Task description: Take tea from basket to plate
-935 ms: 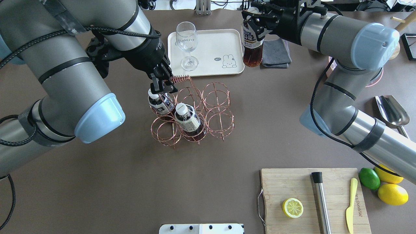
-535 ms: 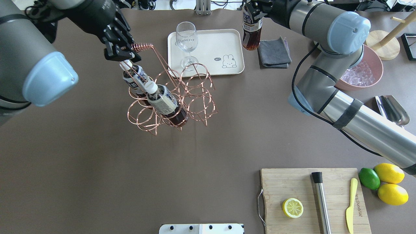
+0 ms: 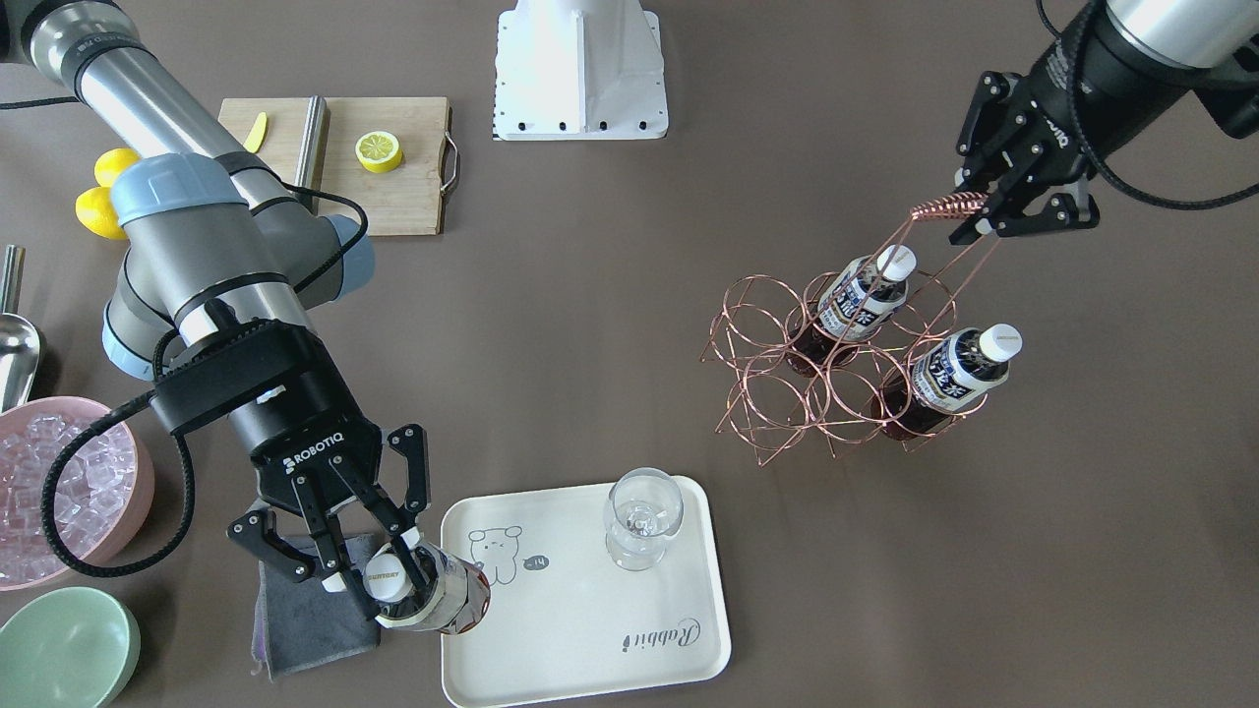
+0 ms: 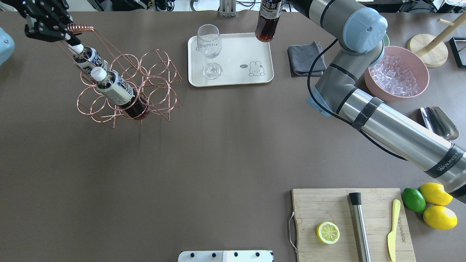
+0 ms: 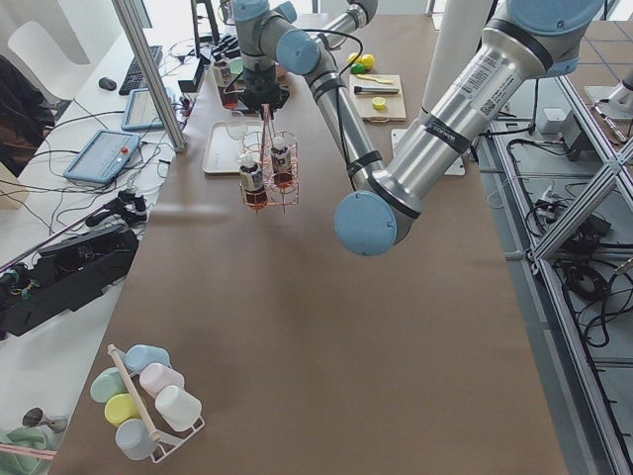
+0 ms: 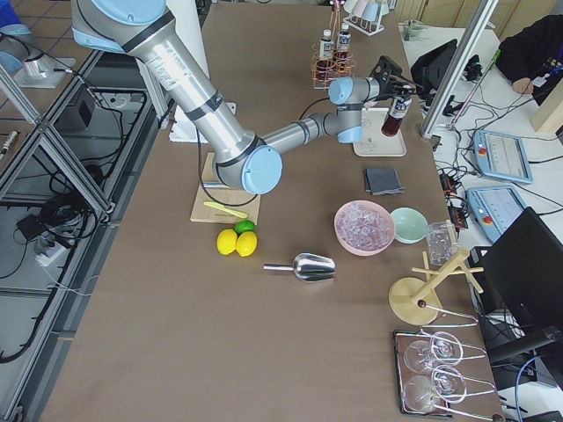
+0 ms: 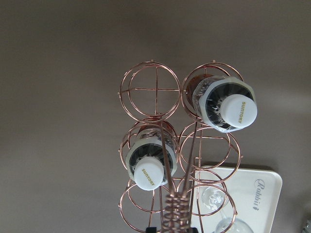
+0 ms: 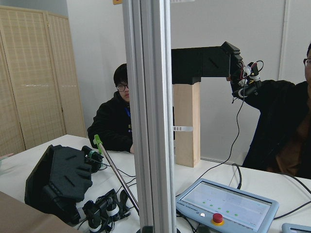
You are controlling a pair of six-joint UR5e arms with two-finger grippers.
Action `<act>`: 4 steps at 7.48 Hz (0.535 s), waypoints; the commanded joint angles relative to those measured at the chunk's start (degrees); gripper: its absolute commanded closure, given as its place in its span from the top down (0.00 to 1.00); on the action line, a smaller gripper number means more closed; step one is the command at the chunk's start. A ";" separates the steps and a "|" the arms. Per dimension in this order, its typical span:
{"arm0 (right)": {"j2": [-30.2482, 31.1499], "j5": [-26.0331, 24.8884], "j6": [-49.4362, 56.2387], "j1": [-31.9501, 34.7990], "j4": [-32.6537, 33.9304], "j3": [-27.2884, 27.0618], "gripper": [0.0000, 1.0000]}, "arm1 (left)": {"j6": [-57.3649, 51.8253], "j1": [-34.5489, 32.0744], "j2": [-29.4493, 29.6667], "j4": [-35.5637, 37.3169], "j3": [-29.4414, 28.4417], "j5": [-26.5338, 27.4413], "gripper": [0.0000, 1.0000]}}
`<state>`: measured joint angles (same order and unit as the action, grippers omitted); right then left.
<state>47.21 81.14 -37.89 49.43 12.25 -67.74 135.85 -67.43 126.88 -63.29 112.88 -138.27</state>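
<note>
My right gripper point(image 3: 381, 568) is shut on one tea bottle point(image 3: 448, 595), gripping it at the white cap. It holds the bottle tilted in the air over the edge of the cream plate point(image 3: 590, 629). That bottle also shows in the overhead view point(image 4: 267, 25) above the plate's point(image 4: 233, 72) far right corner. My left gripper point(image 3: 972, 210) is shut on the coiled handle point(image 3: 944, 207) of the copper wire basket point(image 3: 777, 393), which hangs tilted. Two more tea bottles point(image 4: 86, 57) point(image 4: 117, 91) stand in its cells. They also show in the left wrist view point(image 7: 228, 108) point(image 7: 147, 170).
A wine glass point(image 4: 209, 49) stands on the plate. A grey cloth point(image 4: 305, 58) lies to its right, with a pink bowl of ice point(image 4: 398, 74) and a metal scoop point(image 4: 438, 123) beyond. A green bowl point(image 3: 64, 644) sits close by. A cutting board point(image 4: 351, 223) carries a lemon half, a knife and a steel bar.
My left gripper has lifted the basket by its handle and carried it far to the left. My right gripper has moved the held bottle forward, over the plate's corner.
</note>
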 commanded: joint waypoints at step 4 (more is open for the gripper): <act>0.25 -9.58 -6.67 -6.61 -7.60 6.13 0.00 | -31.14 -10.70 -5.24 1.32 -11.09 8.95 0.00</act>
<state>47.34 74.42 -44.29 45.40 4.83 -61.83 112.07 -75.72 121.52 -61.98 104.87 -133.25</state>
